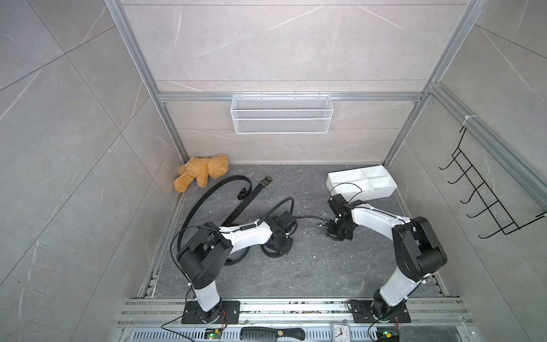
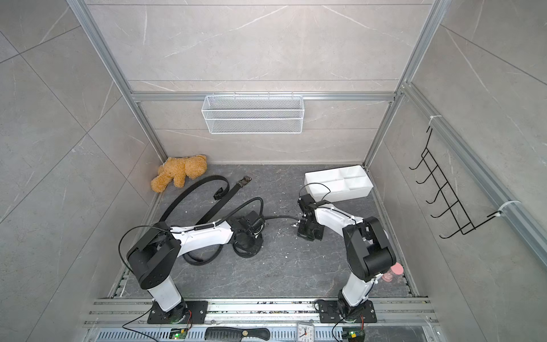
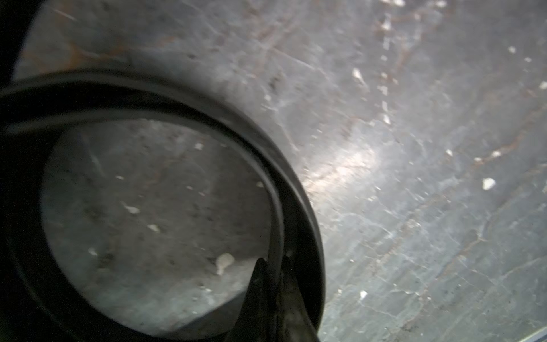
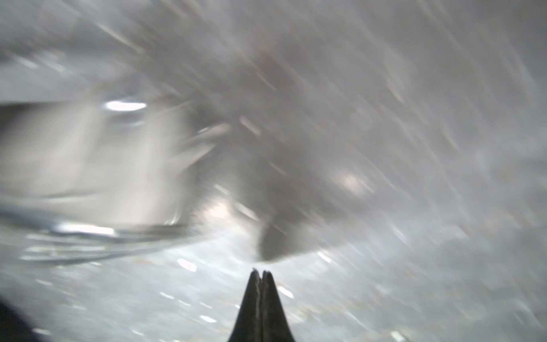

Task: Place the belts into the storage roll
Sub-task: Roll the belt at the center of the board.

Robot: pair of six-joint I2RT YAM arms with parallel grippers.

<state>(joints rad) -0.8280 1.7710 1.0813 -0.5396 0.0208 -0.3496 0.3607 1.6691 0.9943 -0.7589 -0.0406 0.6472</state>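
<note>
left gripper (image 3: 273, 266) clamped on coiled belt (image 3: 293, 183), mid tabletop (image 1: 296, 266) | right gripper (image 4: 260, 274) pinched closed, nothing between tips; view blurred | one loose belt (image 1: 241, 208) toward back-left corner | storage tray (image 1: 359, 183) at back-right corner

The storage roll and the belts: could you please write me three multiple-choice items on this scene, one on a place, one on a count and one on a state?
1. Where does the storage roll sit?
A. Far right corner
B. Near left corner
C. Middle

2. How many compartments does it have?
A. Two
B. Four
C. Six

3. The left fingers are:
A. open wide
B. shut on the coiled belt
C. shut on nothing

Answers:
1 A: both top views show it against the back and right walls.
2 B: crossed dividers split it into four.
3 B: the left wrist view shows the strap pinched between them.
</note>
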